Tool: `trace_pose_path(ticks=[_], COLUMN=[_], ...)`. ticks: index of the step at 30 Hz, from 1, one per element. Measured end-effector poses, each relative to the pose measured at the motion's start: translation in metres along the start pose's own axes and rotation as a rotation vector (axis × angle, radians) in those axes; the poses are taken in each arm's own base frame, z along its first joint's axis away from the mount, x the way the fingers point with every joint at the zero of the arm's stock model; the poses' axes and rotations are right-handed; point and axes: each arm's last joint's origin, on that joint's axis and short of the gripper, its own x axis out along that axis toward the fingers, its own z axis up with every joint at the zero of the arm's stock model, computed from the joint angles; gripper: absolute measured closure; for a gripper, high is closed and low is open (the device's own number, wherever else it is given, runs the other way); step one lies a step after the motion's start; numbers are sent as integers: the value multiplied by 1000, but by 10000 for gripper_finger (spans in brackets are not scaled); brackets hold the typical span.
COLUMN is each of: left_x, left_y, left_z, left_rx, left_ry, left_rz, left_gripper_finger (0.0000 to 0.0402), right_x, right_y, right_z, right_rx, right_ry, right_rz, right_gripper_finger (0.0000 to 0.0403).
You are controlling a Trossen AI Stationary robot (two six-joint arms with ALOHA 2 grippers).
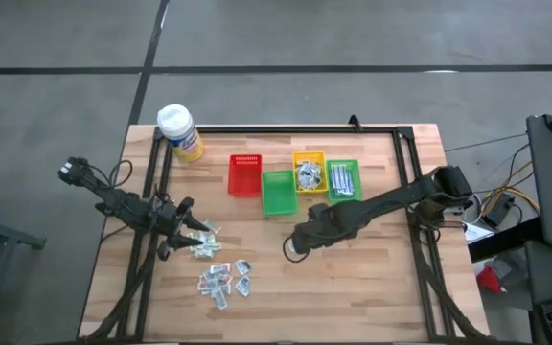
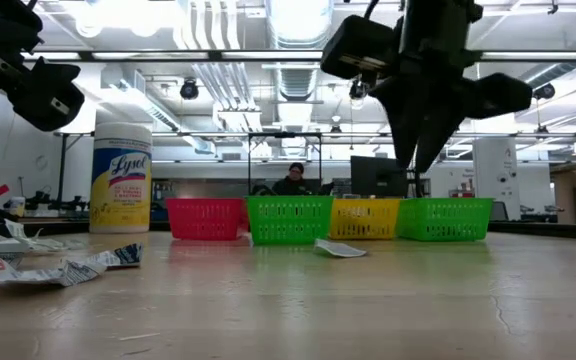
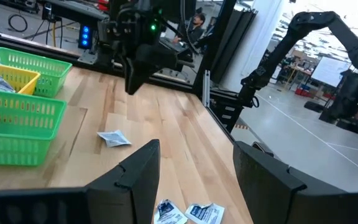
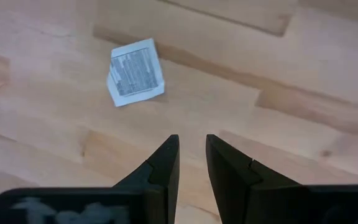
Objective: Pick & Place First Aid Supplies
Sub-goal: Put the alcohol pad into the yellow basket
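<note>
First aid packet (image 4: 135,72) lone on table (image 1: 372,287), beneath R gripper (image 4: 191,152), fingers slightly apart, empty; L gripper (image 3: 194,165) wide apart over packet pile (image 1: 220,278).

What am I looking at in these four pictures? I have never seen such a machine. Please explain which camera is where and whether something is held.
This is a robot with two dark arms at a wooden table. One camera looks down from above, one sits at table level, and one rides on each wrist.

The left end effector stands open at a pile of small first aid packets. The right end effector hangs above the middle of the table, its fingers a little apart with nothing between them. A single packet lies on the wood just ahead of it.

At the back stand a red bin, two green bins and a yellow bin, and a wipes canister.
</note>
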Motion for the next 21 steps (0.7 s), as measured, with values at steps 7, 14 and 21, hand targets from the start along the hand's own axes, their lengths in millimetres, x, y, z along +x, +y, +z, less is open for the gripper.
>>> trace_pose_path(ticks=[7,14,21], left_x=[0,0,0], left_y=[0,0,0], left_z=[0,0,0], left_rx=[0,-1,0], left_ry=[0,0,0], left_rz=[0,0,0], left_gripper_finger=[204,204,204], right_x=[18,34,53], right_y=[3,11,17], right_z=[-2,-3,-5], right_rx=[60,68,84], right_ry=[1,4,6], right_rz=[54,80,79], right_gripper_finger=[326,326,326])
